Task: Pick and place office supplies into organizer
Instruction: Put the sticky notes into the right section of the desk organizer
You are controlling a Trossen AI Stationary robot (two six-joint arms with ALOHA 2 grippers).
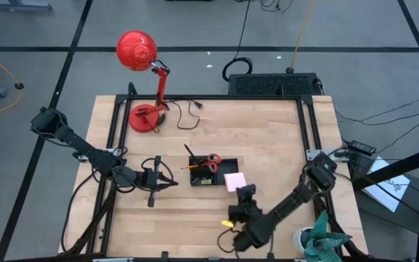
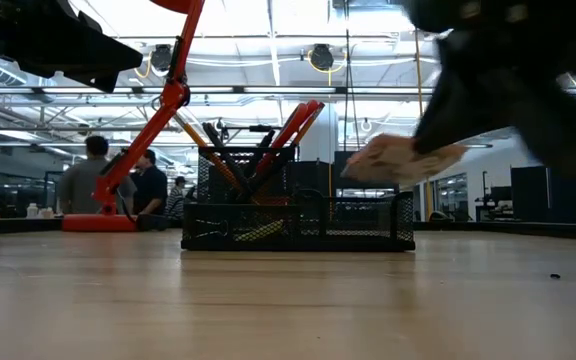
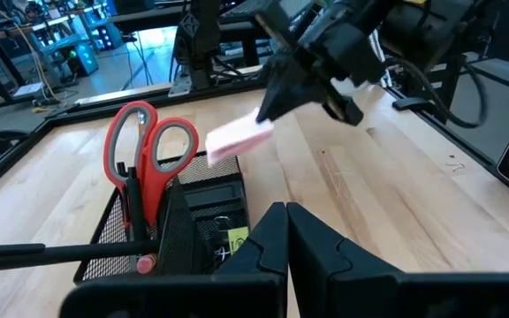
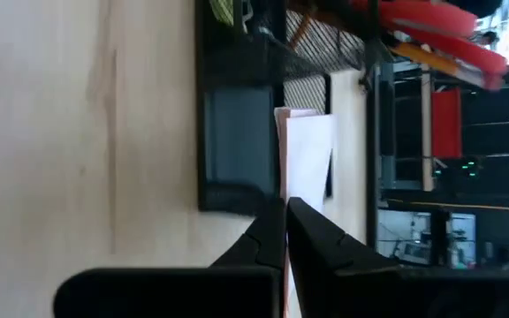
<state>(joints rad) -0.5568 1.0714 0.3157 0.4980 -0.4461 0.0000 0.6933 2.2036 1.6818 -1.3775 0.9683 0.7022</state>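
The right gripper (image 1: pixel 240 191) pinches the light, floppy pink sticky-note pad (image 1: pixel 234 180) by its edge, just before the organizer (image 1: pixel 213 173).

A red desk lamp (image 1: pixel 142 80) stands at the far left of the wooden table (image 1: pixel 268 138), a black box with cables (image 1: pixel 273 84) sits beyond the far edge, and people (image 2: pixel 96 175) stand in the room behind.

Overhead looks straight down, low camera level across the table – all four share the organizer (image 1: pixel 213 172).
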